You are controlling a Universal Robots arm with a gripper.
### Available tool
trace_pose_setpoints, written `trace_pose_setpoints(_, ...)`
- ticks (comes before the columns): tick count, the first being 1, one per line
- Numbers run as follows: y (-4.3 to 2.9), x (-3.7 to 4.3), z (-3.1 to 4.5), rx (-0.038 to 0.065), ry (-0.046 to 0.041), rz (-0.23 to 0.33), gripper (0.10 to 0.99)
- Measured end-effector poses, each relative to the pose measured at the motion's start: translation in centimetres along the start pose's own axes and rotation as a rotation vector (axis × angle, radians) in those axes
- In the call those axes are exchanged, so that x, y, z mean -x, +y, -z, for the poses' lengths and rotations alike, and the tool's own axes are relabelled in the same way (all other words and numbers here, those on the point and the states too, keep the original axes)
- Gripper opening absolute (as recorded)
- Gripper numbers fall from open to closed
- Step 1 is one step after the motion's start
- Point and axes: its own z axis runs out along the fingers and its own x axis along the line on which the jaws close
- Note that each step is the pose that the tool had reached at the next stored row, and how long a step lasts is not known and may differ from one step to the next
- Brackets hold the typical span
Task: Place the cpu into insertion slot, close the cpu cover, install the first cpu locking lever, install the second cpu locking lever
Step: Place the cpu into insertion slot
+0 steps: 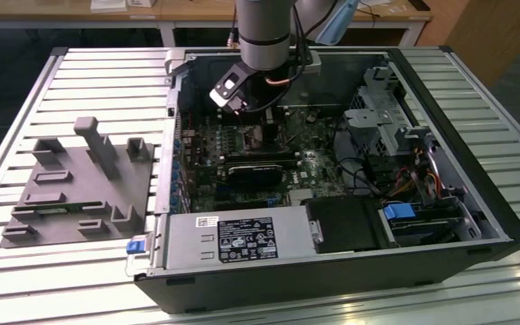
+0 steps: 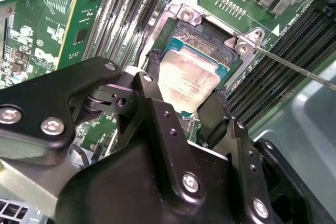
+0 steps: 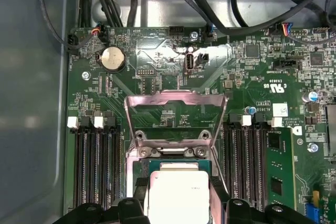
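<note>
- Currently the black two-finger gripper [image 2: 184, 85] pinches the small square silver-grey cpu [image 2: 189, 80] by two opposite edges, low over the square black insertion slot [image 2: 206, 35]. Seated or not: cannot tell.
- Risk: a strip of slot shows bare past the chip. If released off-centre, it could land crooked and bend contacts.
- Risk: the edge grip is thin, so a slip would drop it.
- Thin silvery windowed cpu cover [image 3: 176, 95] stands open, clear of the chip.
- Thin silvery wire lever [image 2: 294, 66] juts out beside the slot. Long black memory slots [image 3: 94, 166] flank it closely, crowding the fingers.

cpu [image 2: 190, 77]: 1
cpu cover [image 3: 176, 96]: 1
insertion slot [image 2: 203, 36]: 1
gripper [image 2: 185, 83]: 1
computer case [image 1: 332, 281]: 1
coin battery [image 3: 113, 59]: 1
</note>
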Motion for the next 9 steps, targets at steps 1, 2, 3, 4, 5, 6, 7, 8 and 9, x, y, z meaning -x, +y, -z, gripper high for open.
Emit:
trace_pose_setpoints(1,-0.02,-0.02,-0.06,0.000,0.0000,0.000,0.537)
trace_pose_setpoints(2,-0.05,-0.05,-0.11,0.000,0.0001,0.000,0.537)
trace_pose_setpoints(3,-0.07,-0.07,-0.17,0.000,0.0000,0.000,0.537)
trace_pose_setpoints(4,-0.09,-0.09,-0.23,0.000,0.0000,0.000,0.537)
trace_pose_setpoints(5,-0.11,-0.12,-0.29,0.000,0.0001,0.000,0.537)
trace_pose_setpoints(6,-0.13,-0.15,-0.34,0.000,0.0002,0.001,0.537)
trace_pose_setpoints(7,-0.16,-0.17,-0.40,0.000,0.0002,0.003,0.537)
trace_pose_setpoints(8,-0.20,-0.23,-0.50,0.000,0.0006,0.005,0.537)
trace_pose_setpoints(9,-0.26,-0.25,-0.57,0.000,0.0011,0.007,0.537)
